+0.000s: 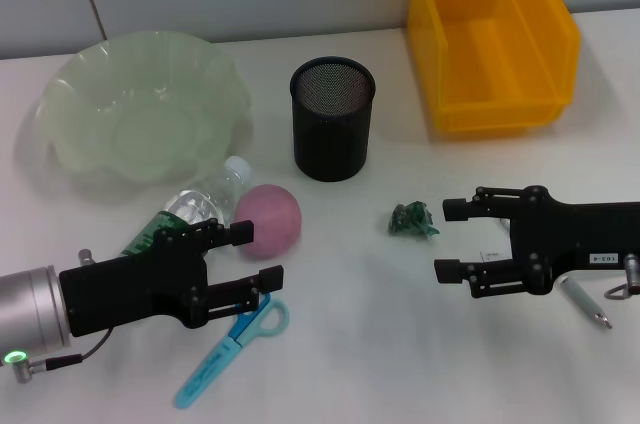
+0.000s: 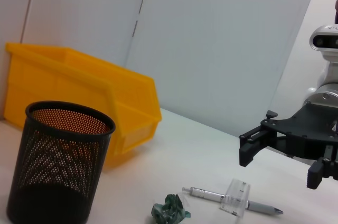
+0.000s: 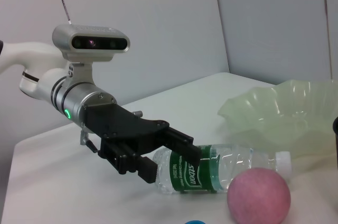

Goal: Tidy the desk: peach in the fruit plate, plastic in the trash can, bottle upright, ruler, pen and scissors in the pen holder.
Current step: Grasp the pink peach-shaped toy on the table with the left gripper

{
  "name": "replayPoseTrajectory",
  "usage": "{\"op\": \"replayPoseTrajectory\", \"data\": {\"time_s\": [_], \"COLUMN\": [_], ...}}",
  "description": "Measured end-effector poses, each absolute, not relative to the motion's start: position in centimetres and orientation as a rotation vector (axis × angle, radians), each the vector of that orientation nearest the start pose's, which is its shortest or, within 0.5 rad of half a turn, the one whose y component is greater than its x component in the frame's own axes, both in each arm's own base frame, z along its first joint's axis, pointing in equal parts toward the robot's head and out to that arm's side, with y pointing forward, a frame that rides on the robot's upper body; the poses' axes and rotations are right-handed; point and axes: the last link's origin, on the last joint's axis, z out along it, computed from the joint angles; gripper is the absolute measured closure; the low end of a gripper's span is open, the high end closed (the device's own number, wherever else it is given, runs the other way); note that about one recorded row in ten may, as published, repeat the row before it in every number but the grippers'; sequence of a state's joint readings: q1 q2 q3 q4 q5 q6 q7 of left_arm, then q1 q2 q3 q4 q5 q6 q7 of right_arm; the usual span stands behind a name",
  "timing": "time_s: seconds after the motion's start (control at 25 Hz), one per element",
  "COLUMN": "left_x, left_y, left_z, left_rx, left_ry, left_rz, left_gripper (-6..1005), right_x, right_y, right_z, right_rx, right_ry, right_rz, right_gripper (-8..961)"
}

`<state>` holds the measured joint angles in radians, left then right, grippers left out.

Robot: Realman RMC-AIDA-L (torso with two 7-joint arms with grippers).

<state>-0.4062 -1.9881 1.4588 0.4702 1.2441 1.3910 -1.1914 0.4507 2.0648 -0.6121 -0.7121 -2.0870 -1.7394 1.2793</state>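
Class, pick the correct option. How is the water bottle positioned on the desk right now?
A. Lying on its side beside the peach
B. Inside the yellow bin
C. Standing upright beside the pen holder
A: the water bottle lies flat on the desk, next to the pink peach.

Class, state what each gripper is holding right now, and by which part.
Nothing. The left gripper is open beside the peach; the right gripper is open near the plastic.

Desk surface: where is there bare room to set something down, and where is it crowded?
Bare: between the pen holder and yellow bin, and the near-centre strip between both tools. Crowded: around the left tool, where bottle, peach and scissors cluster.
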Motion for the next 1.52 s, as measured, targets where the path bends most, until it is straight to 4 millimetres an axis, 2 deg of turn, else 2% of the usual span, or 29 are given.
{"op": "replayPoseTrajectory", "data": {"time_s": [0.36,0.6,0.68,0.76,0.84,1.04,1.08,1.44,1.52], "left_x": [-26.7,-25.8,-24.4,-24.4,-23.0,-22.4,-21.8,-22.0,-22.4], "left_y": [28.9,29.4,30.4,30.4,31.8,32.6,33.6,34.6,34.8], "left_z": [-4.8,-5.4,-7.0,-7.0,-8.2,-8.4,-8.2,-8.0,-8.3], "left_rx": [-2.773,-2.718,-2.704,-2.704,-2.733,-2.735,-2.717,-2.701,-2.711], "left_ry": [-0.628,-0.569,-0.415,-0.415,-0.318,-0.277,-0.239,-0.185,-0.198], "left_rz": [-0.852,-0.901,-0.828,-0.828,-0.707,-0.671,-0.641,-0.541,-0.464], "left_gripper": [245,244,244,244,244,245,245,245,247], "right_x": [28.5,28.7,28.7,28.7,28.7,28.8,28.9,29.1,29.1], "right_y": [29.1,28.9,28.9,28.8,28.8,28.6,28.6,28.5,28.5], "right_z": [1.7,1.7,1.7,1.7,1.7,1.8,1.8,2.1,2.1], "right_rx": [-2.797,-2.791,-2.79,-2.79,-2.791,-2.792,-2.792,-2.788,-2.788], "right_ry": [0.53,0.535,0.536,0.537,0.539,0.541,0.542,0.547,0.55], "right_rz": [0.704,0.706,0.707,0.707,0.709,0.711,0.71,0.703,0.703], "right_gripper": [126,126,126,126,126,126,126,126,126]}}
